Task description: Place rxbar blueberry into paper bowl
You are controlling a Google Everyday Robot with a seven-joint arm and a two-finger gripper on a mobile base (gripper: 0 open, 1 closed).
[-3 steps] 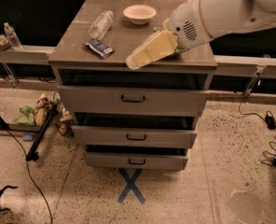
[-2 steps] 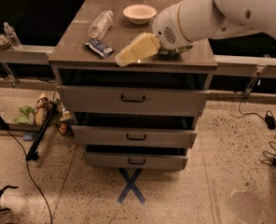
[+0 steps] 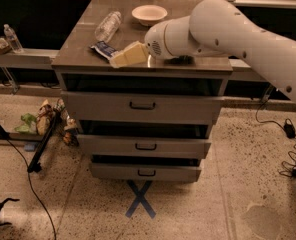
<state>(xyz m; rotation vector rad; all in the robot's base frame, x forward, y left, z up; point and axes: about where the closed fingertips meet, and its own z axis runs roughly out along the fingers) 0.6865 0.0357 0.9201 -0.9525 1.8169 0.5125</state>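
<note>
The rxbar blueberry (image 3: 103, 49) lies flat on the cabinet top (image 3: 83, 49) near its front left; it is a small dark blue bar with pale lettering. The paper bowl (image 3: 149, 14) stands empty at the back centre of the top. My gripper (image 3: 127, 55) reaches in from the right on a white arm; its pale yellowish end sits just right of the bar and overlaps the bar's right end.
A clear plastic bottle (image 3: 108, 26) lies on its side behind the bar, left of the bowl. The cabinet has three drawers (image 3: 142, 105) slightly open. Another bottle (image 3: 13, 38) stands on a left shelf. Cables and clutter lie on the floor at the left.
My gripper has moved left across the cabinet top, from the right side to right beside the bar. The bar, bowl and bottle have not moved.
</note>
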